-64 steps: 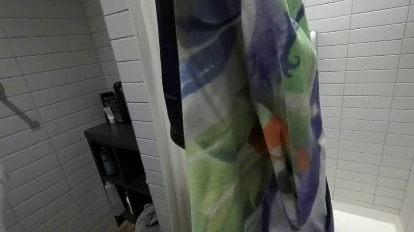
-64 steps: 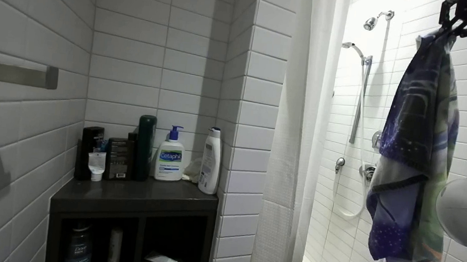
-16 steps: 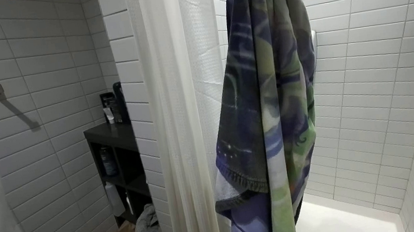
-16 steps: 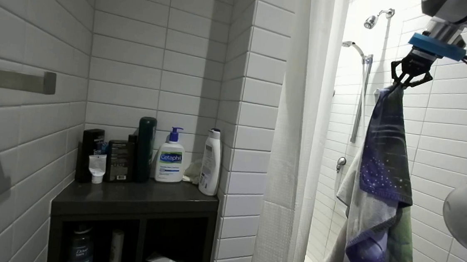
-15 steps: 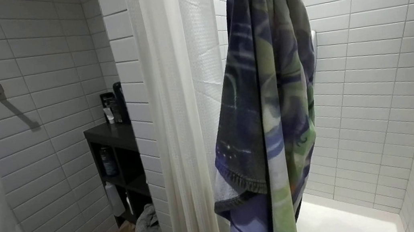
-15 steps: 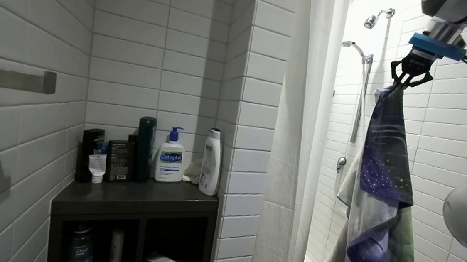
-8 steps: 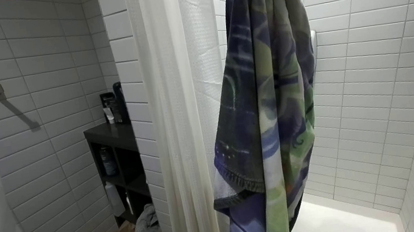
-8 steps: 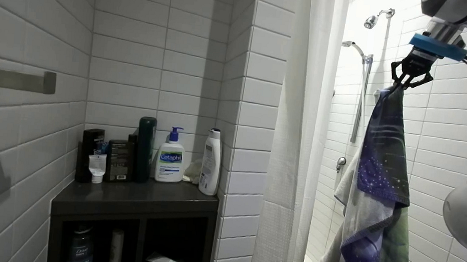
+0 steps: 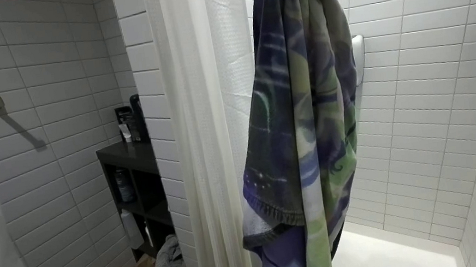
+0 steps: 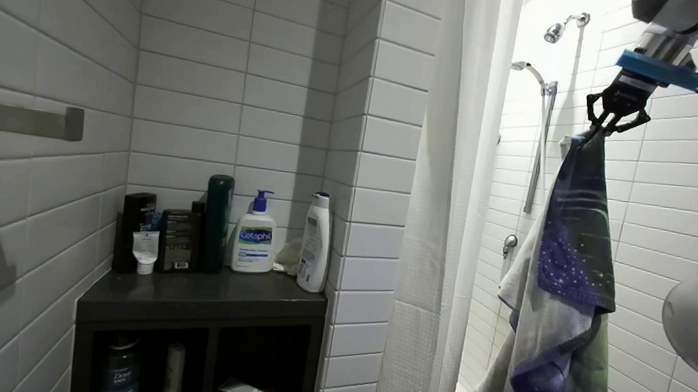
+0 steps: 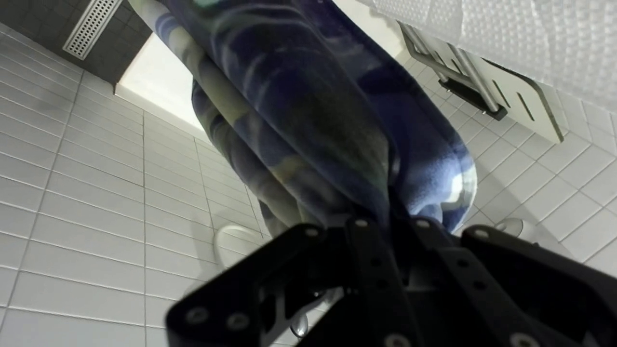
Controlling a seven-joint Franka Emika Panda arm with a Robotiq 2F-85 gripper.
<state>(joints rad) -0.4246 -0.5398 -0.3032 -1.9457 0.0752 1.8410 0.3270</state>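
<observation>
Compared with the earlier frame, the gripper (image 10: 599,132) and the patterned towel (image 10: 574,263) hang lower and nearer the white shower curtain (image 10: 440,228) in an exterior view. The gripper's 2 fingers (image 11: 373,270) are clenched on a bunched part of the towel's top, as the wrist view shows. The towel hangs from them in folds, in front of a tiled wall (image 10: 664,233), and runs past the bottom edge of both exterior views. Well apart from it, a dark shelf unit (image 10: 192,294) bears a Cetaphil pump bottle (image 10: 253,244) and, near that, a white bottle (image 10: 314,246).
</observation>
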